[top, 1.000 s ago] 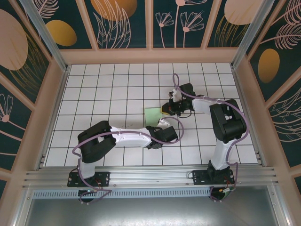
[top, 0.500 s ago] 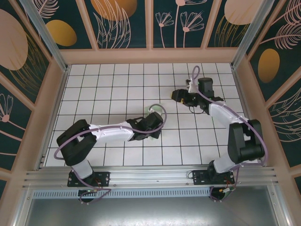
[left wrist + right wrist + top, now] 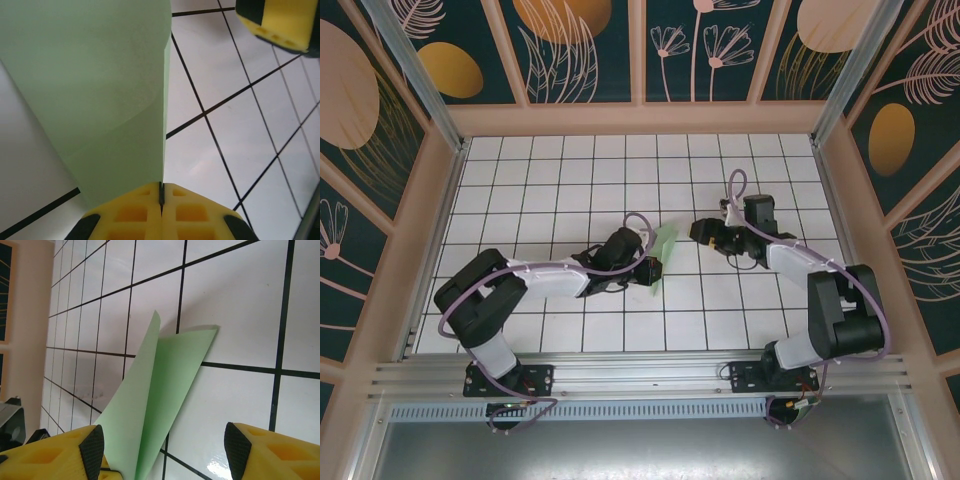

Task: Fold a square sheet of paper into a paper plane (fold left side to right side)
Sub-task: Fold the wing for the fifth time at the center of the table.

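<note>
The square sheet of paper [image 3: 666, 243] is pale mint green and curls over itself, one flap raised off the tiles near the table's middle. My left gripper [image 3: 650, 266] is shut on the sheet's edge; in the left wrist view its yellow fingertips [image 3: 161, 196] meet on the paper [image 3: 100, 85], which rises away from them. My right gripper [image 3: 704, 232] stands open just right of the sheet. In the right wrist view the half-folded paper [image 3: 165, 385] lies ahead of my right gripper [image 3: 165, 452], near its left finger [image 3: 92, 447], not pinched.
The white grid-tiled table [image 3: 560, 180] is walled by a beige frame with patterned panels [image 3: 570, 50]. One right fingertip [image 3: 280, 22] shows at the left wrist view's top right. Both arm bases sit on the metal rail [image 3: 640, 375] at the near edge.
My right gripper let go of the paper, opened, pulled back and returned beside it. My left gripper took the sheet's edge and carried it up and rightward, so the flat sheet now curls over.
</note>
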`<state>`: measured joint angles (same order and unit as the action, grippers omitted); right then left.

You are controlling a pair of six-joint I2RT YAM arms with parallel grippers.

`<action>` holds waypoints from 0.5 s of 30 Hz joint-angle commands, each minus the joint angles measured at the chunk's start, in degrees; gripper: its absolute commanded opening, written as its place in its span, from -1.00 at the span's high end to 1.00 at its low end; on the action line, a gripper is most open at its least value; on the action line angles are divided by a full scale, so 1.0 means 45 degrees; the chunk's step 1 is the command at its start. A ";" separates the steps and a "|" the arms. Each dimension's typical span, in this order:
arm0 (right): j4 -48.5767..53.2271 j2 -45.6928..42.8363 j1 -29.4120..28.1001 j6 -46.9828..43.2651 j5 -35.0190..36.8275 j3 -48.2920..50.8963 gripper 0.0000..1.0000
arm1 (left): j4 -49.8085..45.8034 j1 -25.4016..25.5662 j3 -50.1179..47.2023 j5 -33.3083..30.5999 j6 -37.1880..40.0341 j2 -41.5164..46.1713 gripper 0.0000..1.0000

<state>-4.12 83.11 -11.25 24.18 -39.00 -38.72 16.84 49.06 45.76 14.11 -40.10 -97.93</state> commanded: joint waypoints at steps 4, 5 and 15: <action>-0.2067 -0.0306 -0.0366 0.0573 0.0104 0.1221 -0.34 | 0.3962 -0.0796 -0.1322 0.2025 -0.2128 -0.0895 0.96; -0.2248 -0.0269 -0.0461 0.0684 0.0220 0.1340 -0.34 | 0.4331 -0.0890 -0.1417 0.2194 -0.2381 -0.1064 0.96; -0.3215 0.0569 -0.1158 0.1189 0.0473 0.1602 -0.34 | 0.7281 -0.1292 -0.2079 0.3070 -0.4001 -0.1942 0.99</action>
<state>-14.41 84.53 -15.35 28.05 -37.60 -32.42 41.69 43.97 37.26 25.30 -54.41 -105.41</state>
